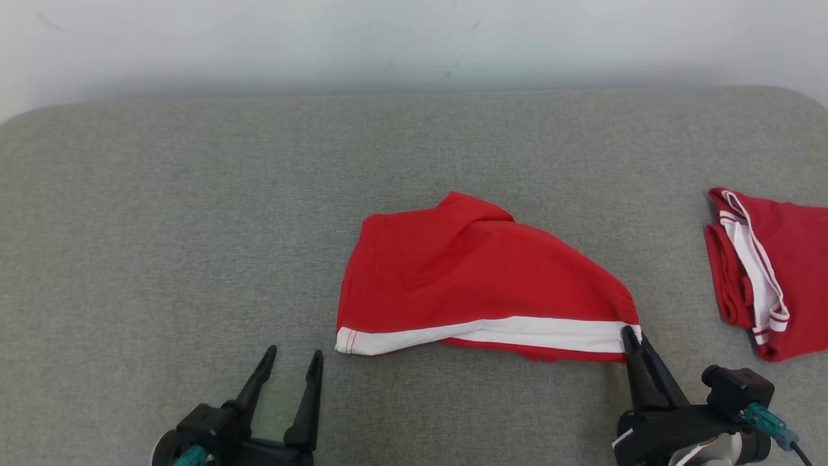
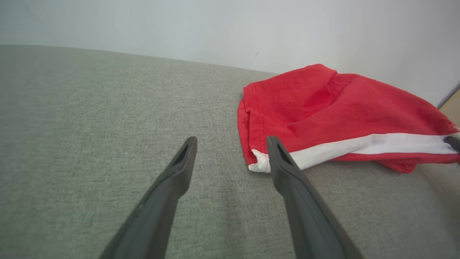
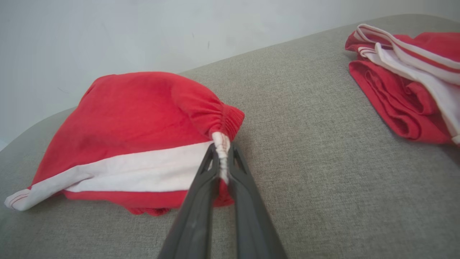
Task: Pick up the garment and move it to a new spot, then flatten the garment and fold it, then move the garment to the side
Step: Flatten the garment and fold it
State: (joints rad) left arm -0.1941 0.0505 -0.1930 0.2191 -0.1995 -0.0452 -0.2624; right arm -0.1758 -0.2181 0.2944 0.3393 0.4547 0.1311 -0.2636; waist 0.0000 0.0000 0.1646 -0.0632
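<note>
Leftmost, the left hand (image 1: 294, 353) hovers released over the grey surface (image 1: 162, 226); the red garment (image 1: 466, 278) lies crumpled mid-surface, its white-banded right corner clenched by the right hand (image 1: 629, 334); another folded red garment (image 1: 783, 259) sits far right.

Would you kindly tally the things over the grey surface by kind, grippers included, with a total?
Red-and-white garments: 2 (garment in the middle, folded garment at the right)
Grippers: 2 (left gripper open, right gripper shut on the middle one's waistband corner)
Total: 4
</note>
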